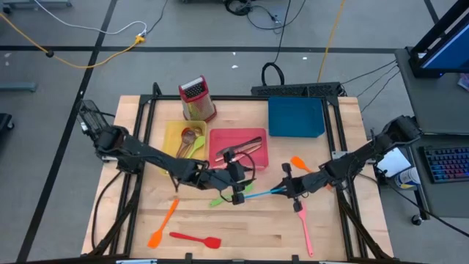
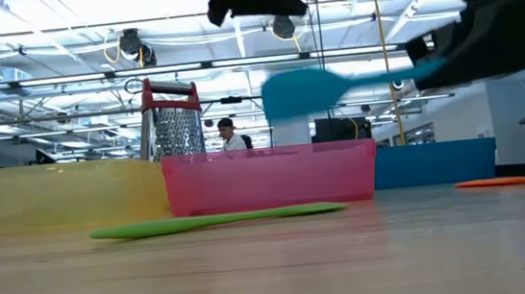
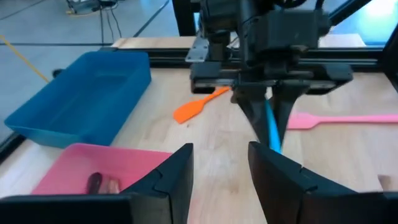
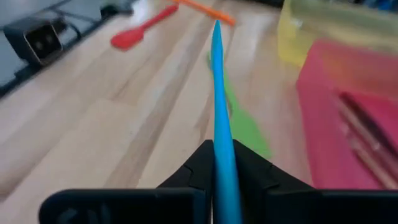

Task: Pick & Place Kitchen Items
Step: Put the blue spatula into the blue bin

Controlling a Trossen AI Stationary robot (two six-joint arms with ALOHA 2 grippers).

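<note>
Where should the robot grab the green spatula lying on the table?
Probably the thin handle of the green spatula, coming straight down from above. It lies flat on the wood in front of the pink tray, so its wide blade gives little to pinch, while the open left hand hangs nearby.

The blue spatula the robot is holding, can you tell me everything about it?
The blue spatula is slim, with a long thin handle and a rounded flat blade, and looks like smooth plastic or silicone. It hangs level in the air above the table. The right end effector pinches its handle end. Its blade points toward the open left end effector, close by.
</note>
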